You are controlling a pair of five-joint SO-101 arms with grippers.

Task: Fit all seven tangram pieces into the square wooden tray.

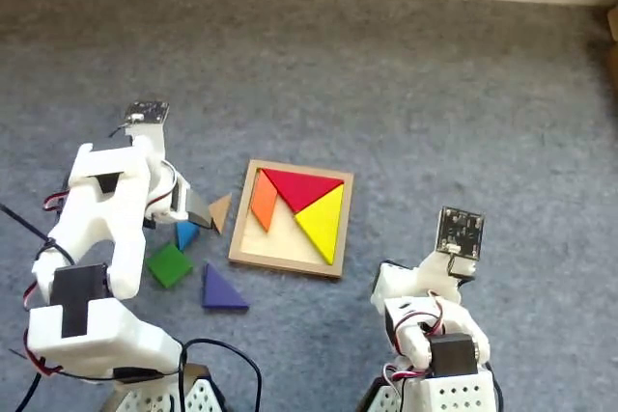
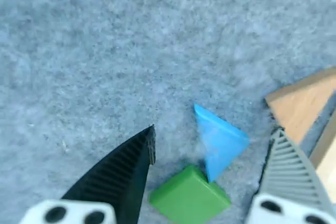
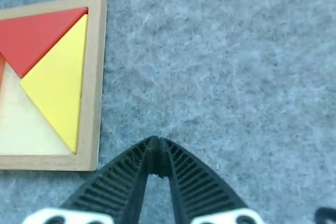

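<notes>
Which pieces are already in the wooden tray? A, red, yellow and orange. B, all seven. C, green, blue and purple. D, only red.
A: the red triangle, yellow triangle and orange piece lie inside the tray, while the green square and blue triangle lie outside it.

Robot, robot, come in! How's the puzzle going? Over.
Left gripper open over the blue triangle. Right gripper shut, empty, beside the tray. Three in, four out. Nothing blocking.

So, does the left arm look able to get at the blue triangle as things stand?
Probably yes: the left gripper hangs open right over the blue triangle, nothing lying on it, though the green square sits close beside it.
</notes>
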